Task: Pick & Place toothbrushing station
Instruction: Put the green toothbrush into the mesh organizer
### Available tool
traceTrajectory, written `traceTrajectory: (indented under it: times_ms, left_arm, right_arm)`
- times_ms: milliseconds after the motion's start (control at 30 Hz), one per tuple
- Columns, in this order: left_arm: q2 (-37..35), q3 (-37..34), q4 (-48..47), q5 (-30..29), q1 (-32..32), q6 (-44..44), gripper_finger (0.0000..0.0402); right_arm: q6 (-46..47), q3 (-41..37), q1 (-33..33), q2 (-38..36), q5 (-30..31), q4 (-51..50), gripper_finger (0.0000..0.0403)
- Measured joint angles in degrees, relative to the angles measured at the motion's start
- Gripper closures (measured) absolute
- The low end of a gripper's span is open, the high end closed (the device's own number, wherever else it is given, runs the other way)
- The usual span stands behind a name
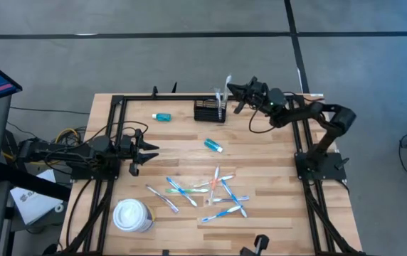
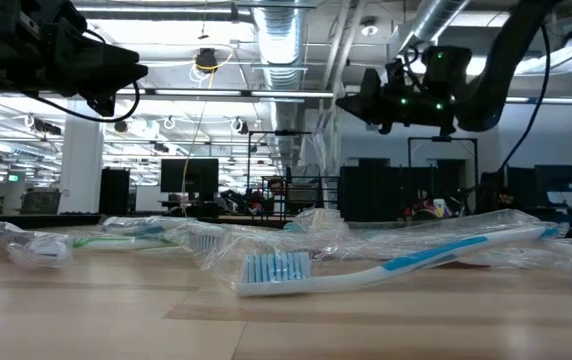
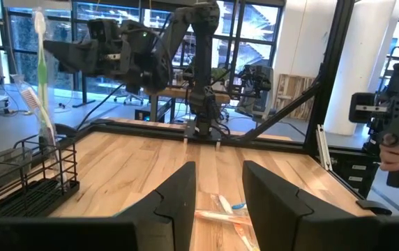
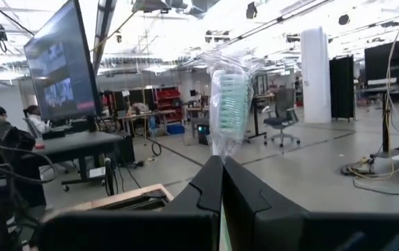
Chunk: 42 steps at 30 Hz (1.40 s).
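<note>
Nearest you, low view: a white-and-blue toothbrush [image 2: 396,262] in crinkly clear film lies flat on the pale wood-grain table [image 2: 286,330], bristle head toward the camera's left. More film-wrapped brushes sit behind it.

From above, that's a loose scatter of wrapped toothbrushes [image 1: 210,192] w/ blue, green & orange handles at the table's near-centre. A white lidded paper cup [image 1: 131,215] stands near the front left corner; round lid, no readable print. A small teal tube [image 1: 213,146] lies mid-table, and a teal bottle [image 1: 161,116] lies toward the far edge.

Your left gripper [image 1: 144,151] hovers over the table's left side, dark matte fingers [image 3: 175,202] held partway apart w/ nothing between them.

Farther back, the toothbrushing station [image 1: 210,111] sits near the far edge, centre: black wire-mesh box, rectangular, thin upright bars. In the left wrist view, it holds a brush [image 3: 41,77] leaning in wrap.

Your right gripper [image 1: 233,90] is just beside the station's right end, above it, pressed together on a wrapped toothbrush [image 4: 229,104]; green bristle head & bunched clear film stick up past the fingertips.

Beyond the table: grey floor w/ black tape lines, a monitor [image 4: 58,66] w/ unreadable screen, people seated far off. A person's hand [image 3: 398,150] holds a black device at the table's side. No legible labels anywhere.
</note>
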Motion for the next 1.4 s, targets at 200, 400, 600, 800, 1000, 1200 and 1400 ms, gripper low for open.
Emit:
traceTrajectory:
  times_ms: [200,400,600,800,1000,1200,1400]
  left_arm:
    - [0.0,0.0,0.0,0.0,0.0,0.0,0.0289]
    - [0.0,0.0,0.0,0.0,0.0,0.0,0.0289]
    - [0.0,0.0,0.0,0.0,0.0,0.0,0.0289]
    - [0.0,0.0,0.0,0.0,0.0,0.0,0.0289]
    - [0.0,0.0,0.0,0.0,0.0,0.0,0.0289]
    - [0.0,0.0,0.0,0.0,0.0,0.0,0.0289]
    - [0.0,0.0,0.0,0.0,0.0,0.0,0.0289]
  right_arm:
    - [0.0,0.0,0.1,3.8,0.0,1.8,0.0403]
    - [0.9,0.1,0.0,8.2,0.0,8.4,0.0403]
    - [1.5,0.1,0.0,10.7,0.0,8.7,0.0403]
    - [1.9,0.1,0.0,10.7,0.0,8.9,0.0403]
    - [2.0,0.1,0.0,10.7,0.0,8.3,0.0403]
    - [3.6,0.1,-0.2,10.7,0.0,6.5,0.0403]
    - [3.2,0.1,-0.3,10.7,0.1,2.5,0.0403]
